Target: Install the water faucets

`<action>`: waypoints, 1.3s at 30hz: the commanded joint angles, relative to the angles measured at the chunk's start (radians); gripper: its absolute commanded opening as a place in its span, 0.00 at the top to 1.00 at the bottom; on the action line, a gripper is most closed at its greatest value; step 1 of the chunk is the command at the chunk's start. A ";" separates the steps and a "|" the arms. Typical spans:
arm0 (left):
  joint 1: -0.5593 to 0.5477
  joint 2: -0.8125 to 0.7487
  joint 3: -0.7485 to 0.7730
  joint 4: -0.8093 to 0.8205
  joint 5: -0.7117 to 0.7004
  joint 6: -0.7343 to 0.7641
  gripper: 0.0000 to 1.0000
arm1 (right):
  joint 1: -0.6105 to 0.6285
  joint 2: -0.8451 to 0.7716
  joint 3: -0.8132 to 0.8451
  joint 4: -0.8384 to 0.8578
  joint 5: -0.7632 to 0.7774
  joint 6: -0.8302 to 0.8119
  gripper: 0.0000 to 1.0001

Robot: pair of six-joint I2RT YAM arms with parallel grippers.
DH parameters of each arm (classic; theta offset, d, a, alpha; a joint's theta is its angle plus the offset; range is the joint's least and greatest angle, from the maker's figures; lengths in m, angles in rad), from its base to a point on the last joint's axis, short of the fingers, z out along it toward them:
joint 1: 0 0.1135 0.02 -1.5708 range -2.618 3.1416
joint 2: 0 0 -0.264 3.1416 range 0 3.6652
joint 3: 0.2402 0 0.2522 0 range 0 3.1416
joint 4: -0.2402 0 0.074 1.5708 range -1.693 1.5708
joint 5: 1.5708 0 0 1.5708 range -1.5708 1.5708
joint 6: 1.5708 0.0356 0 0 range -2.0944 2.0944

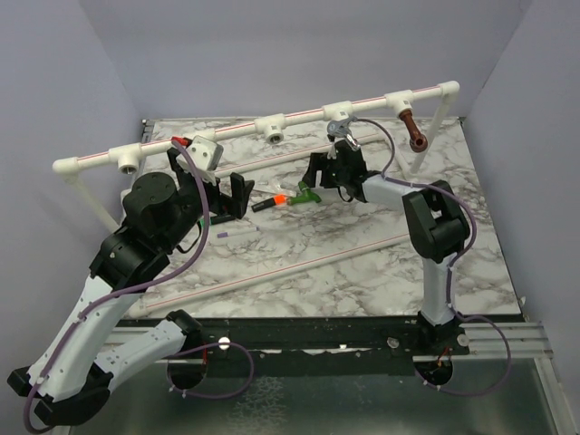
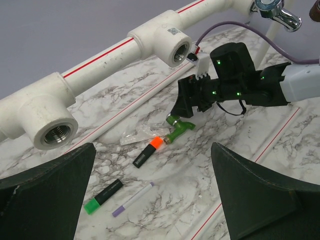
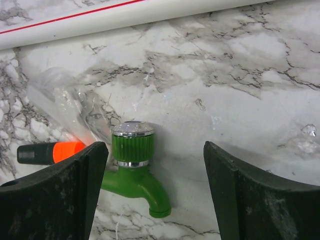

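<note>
Faucet point(image 3: 134, 170), green, on marble tabletop point(image 3: 240, 90) beneath parted fingers point(image 3: 250, 200) of right hand point(image 3: 156, 155).

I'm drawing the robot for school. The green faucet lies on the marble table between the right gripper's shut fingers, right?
Not quite. The right gripper is open, its fingers spread wide either side of the green faucet, as the right wrist view shows. The faucet does lie on the marble table.

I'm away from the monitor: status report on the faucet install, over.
Left gripper open, empty. Right gripper open, straddling green faucet, lying on table, ungrasped. Orange-capped marker and clear plastic wrap lie close beside it.
</note>
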 commanded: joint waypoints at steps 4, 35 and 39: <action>-0.004 -0.019 -0.024 -0.042 -0.024 -0.028 0.01 | 0.049 0.080 0.085 -0.088 0.048 -0.075 0.19; -0.004 -0.010 -0.048 -0.056 -0.011 -0.057 0.01 | 0.097 0.079 0.005 -0.134 0.210 -0.162 0.78; -0.003 -0.002 -0.048 -0.055 0.004 -0.072 0.01 | 0.098 0.022 -0.054 -0.125 0.200 -0.156 0.99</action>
